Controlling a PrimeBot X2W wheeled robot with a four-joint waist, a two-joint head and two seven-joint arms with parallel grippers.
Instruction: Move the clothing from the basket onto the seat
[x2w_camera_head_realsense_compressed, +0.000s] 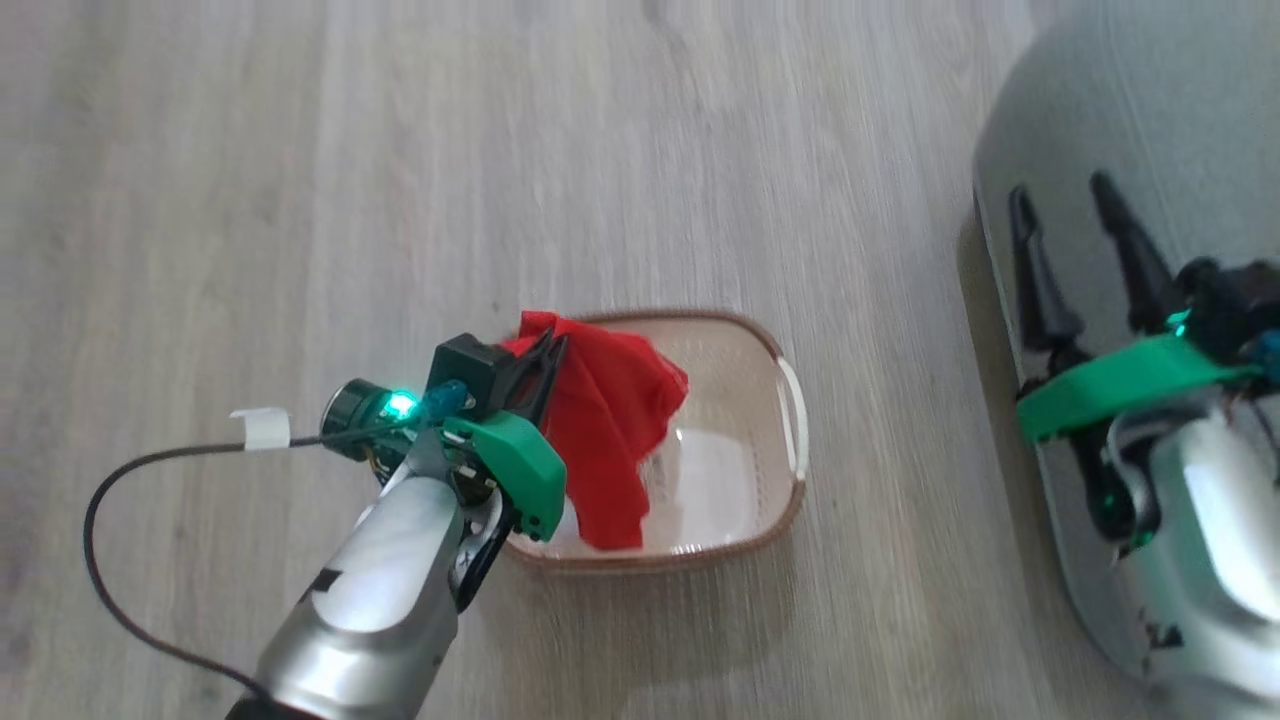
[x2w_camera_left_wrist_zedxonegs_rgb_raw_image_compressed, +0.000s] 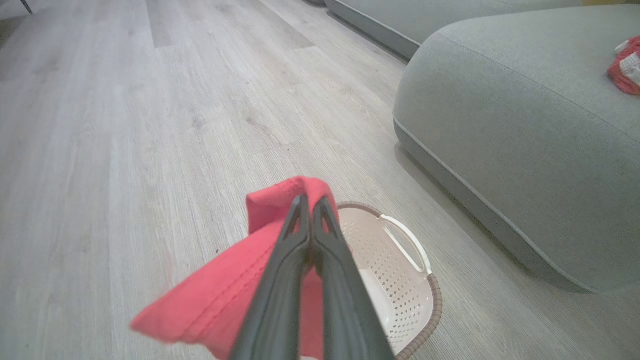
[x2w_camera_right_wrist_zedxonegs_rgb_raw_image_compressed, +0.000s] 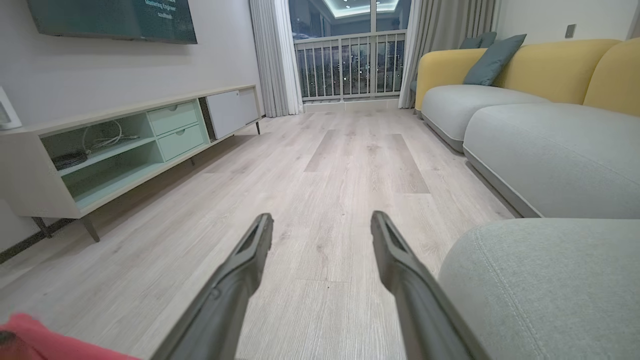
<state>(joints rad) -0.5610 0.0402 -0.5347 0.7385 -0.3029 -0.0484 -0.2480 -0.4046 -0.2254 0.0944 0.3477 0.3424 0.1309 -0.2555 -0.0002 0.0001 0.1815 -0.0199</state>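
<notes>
Roughly, we are judging ourselves past halfway: one red garment (x2w_camera_left_wrist_zedxonegs_rgb_raw_image_compressed: 626, 67) is lying on the seat (x2w_camera_left_wrist_zedxonegs_rgb_raw_image_compressed: 525, 150), and our left fingers (x2w_camera_left_wrist_zedxonegs_rgb_raw_image_compressed: 301, 220) are pinching shut on the other piece of clothing (x2w_camera_head_realsense_compressed: 610, 430), which is hanging over the basket (x2w_camera_head_realsense_compressed: 745, 390) on the floor. We are counting two garments, one basket looking otherwise empty apart from its label, and one seat. Our right fingers (x2w_camera_head_realsense_compressed: 1035, 270) are standing wide apart and empty above the seat's edge, so carrying this last piece across is what is remaining.
</notes>
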